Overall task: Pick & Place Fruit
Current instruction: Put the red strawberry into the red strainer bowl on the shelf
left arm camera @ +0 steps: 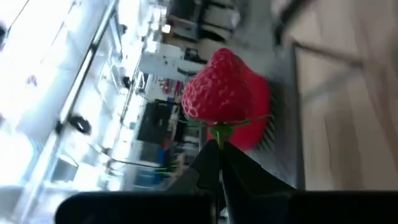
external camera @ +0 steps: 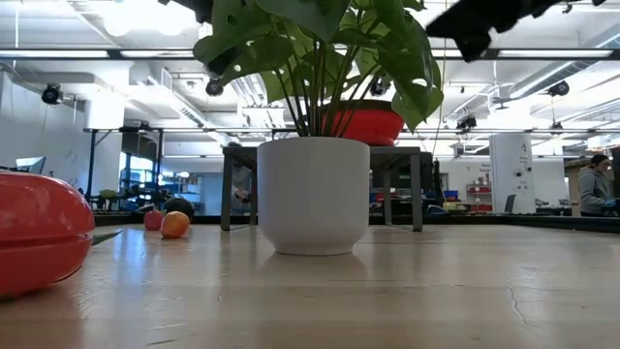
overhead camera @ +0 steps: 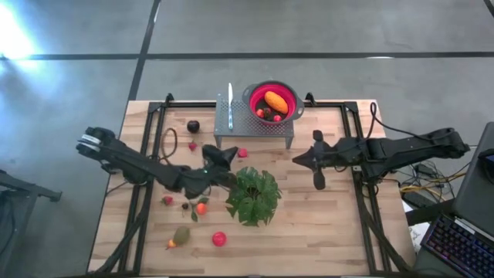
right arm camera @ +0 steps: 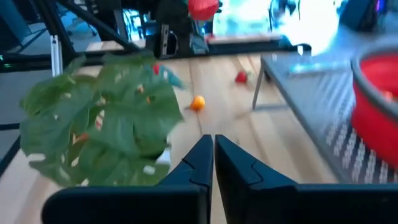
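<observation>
My left gripper (overhead camera: 231,156) hangs above the table between the plant and the metal rack, shut on a red strawberry (left arm camera: 221,93); that fruit also shows in the high view (overhead camera: 242,152). A dark plum (overhead camera: 193,126), a small red piece (overhead camera: 192,145), another strawberry (overhead camera: 167,200), an orange fruit (overhead camera: 201,208), an olive-green pear (overhead camera: 181,235) and a red apple (overhead camera: 220,239) lie on the table's left half. The red colander bowl (overhead camera: 272,102) holds an orange oblong fruit (overhead camera: 275,101) and small dark and red pieces. My right gripper (overhead camera: 297,161) waits shut, right of the plant. My left gripper pinches the strawberry by its green leafy cap (left arm camera: 221,130), at the stem end, between its two fingertips (left arm camera: 211,158). The red body sticks out beyond the fingertips. The fruit is lifted clear of the table.
A potted leafy plant (overhead camera: 253,194) in a white pot (external camera: 313,194) stands mid-table, close to both grippers. The bowl sits on a perforated metal rack (overhead camera: 255,123) at the far edge, with a knife (overhead camera: 230,106) on the rack beside it. Bare wood lies on the table's right half.
</observation>
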